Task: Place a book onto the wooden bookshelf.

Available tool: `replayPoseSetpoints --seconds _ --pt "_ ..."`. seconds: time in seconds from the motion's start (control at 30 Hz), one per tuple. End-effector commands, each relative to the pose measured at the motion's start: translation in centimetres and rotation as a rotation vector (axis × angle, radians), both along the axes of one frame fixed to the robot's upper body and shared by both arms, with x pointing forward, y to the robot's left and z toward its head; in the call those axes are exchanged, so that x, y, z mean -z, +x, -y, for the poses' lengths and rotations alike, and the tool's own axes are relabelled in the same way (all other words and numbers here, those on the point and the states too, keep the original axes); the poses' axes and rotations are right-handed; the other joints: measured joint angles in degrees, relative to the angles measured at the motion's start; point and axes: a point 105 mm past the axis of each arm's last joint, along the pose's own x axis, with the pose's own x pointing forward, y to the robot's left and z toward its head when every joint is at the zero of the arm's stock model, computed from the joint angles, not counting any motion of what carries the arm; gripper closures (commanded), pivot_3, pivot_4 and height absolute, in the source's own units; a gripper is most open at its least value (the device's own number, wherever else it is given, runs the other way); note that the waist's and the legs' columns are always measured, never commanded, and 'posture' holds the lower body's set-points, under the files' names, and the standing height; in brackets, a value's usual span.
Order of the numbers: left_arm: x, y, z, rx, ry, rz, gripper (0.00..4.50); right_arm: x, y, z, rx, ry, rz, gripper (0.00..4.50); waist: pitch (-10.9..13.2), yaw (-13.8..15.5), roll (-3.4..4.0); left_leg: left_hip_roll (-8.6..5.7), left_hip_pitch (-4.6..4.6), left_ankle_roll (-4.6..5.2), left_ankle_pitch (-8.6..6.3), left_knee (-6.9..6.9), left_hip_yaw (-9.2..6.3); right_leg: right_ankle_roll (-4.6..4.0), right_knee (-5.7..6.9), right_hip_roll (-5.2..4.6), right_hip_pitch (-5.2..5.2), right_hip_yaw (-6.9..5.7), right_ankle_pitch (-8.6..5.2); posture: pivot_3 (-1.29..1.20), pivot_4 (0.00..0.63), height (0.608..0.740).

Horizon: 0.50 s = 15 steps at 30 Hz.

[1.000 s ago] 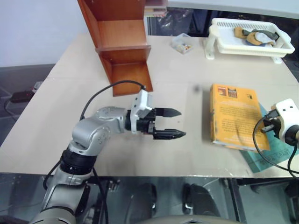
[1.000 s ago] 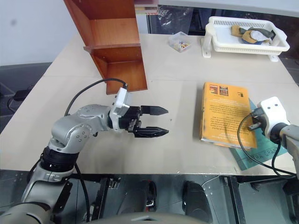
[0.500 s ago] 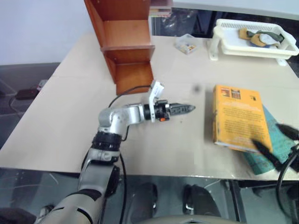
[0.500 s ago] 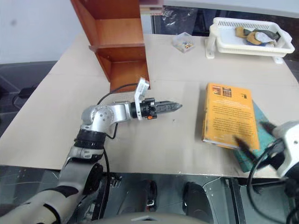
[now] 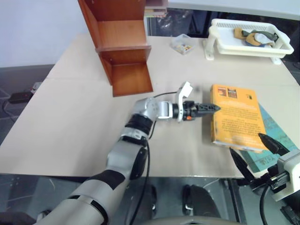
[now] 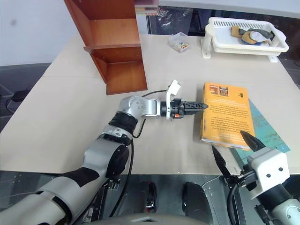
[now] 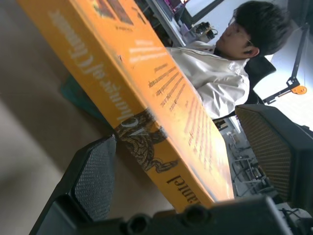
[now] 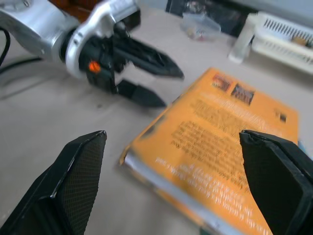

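The orange-yellow book [image 5: 236, 117] lies flat on the table at the right, on top of a thinner teal book [image 6: 265, 129]. My left gripper [image 5: 206, 108] reaches across to the book's left long edge. It is open, and in the left wrist view the book's spine [image 7: 161, 98] sits between its fingers [image 7: 95, 178]; I cannot tell whether they touch it. My right gripper [image 5: 255, 154] is open and hovers at the table's near edge, just short of the book's near end [image 8: 230, 127]. The wooden bookshelf [image 5: 124, 51] stands at the back left.
A white basket tray [image 5: 248, 44] with some items stands at the back right. A small clear box [image 5: 182, 43] sits beside it. A seated person [image 7: 220, 73] is beyond the table's right side. Bare tabletop [image 5: 70, 117] stretches between the shelf and the near edge.
My left gripper has swung right, rolled and reached the book's spine edge. My right gripper has opened and drawn back off the book toward the near table edge.
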Motion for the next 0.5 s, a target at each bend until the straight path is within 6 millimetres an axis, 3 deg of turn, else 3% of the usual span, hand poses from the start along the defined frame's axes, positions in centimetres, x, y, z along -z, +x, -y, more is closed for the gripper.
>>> replayPoseSetpoints --seconds 0.03,0.37,0.5 --pt "-1.4 0.5 0.8 -0.016 -0.04 0.01 0.0 -1.1 0.6 -0.4 0.019 0.019 0.051 0.04 0.0 0.1 -0.02 -0.01 -0.02 0.0 0.0 0.0 0.0 0.0 0.0 0.0 -0.02 0.0 0.0 0.0 0.15 0.74" --pt "-1.6 0.5 1.8 -0.014 -0.06 0.007 0.0 -0.9 1.3 -1.7 -0.045 0.101 -0.028 0.04 0.0 0.3 -0.09 -0.06 -0.08 0.09 -0.06 -0.01 0.03 0.02 -0.04 -0.04 -0.02 0.01 0.01 0.0 0.15 0.74" --pt "-2.2 0.4 1.6 0.0 -0.071 0.022 0.0 -1.8 1.8 -1.1 -0.028 0.153 -0.045 0.04 0.1 0.3 -0.1 -0.06 -0.07 0.11 -0.07 -0.01 0.03 0.08 -0.04 -0.05 -0.01 0.02 0.04 0.0 0.15 0.74"
